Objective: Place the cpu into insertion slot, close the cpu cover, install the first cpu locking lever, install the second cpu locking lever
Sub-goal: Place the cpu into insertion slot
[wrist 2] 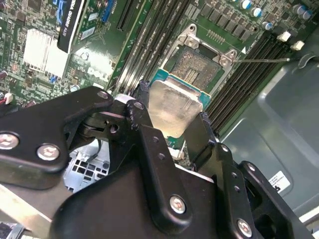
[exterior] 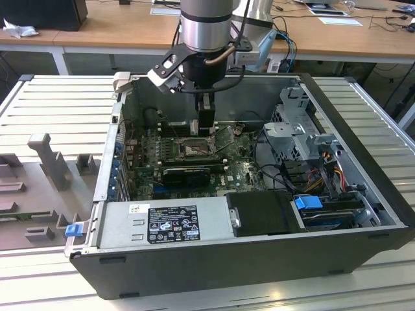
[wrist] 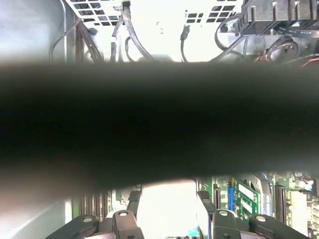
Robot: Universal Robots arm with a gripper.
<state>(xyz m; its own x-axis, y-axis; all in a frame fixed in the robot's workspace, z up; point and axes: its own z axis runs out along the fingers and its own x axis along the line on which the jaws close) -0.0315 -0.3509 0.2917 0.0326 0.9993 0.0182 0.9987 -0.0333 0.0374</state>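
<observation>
Exterior view: my arm (exterior: pixel 206 26) reaches down into the open computer case (exterior: pixel 227 269) lying on the slatted bench (exterior: pixel 52 97). My jaws hang close over the green motherboard (exterior: pixel 243 172), just above the insertion slot (exterior: pixel 192 149).

In the second wrist view, my jaws are clamped on the cpu (wrist 2: pixel 174 102), with a black finger (wrist 2: pixel 144 117) pressed to each of two opposite edges and the pale metal top facing the camera. The chip is in the air, not yet seated. The open socket (wrist 2: pixel 199 69) lies directly beneath and slightly ahead of it, its greyish contact field bare, and the chip hides its nearer rim.

As I judge it, the chip's edges run nearly parallel to the socket's rim. What separates them is mainly a short drop toward the board and a small offset along the line from my wrist to the socket.

A thin metal rod (wrist 2: pixel 264 60), likely one of the locking levers, stands out from a socket corner, clear of the opening. I cannot make out for certain where the cpu cover sits.

In the first wrist view, the chip shows as a bright square (wrist: pixel 164 206) between my two fingers.
</observation>
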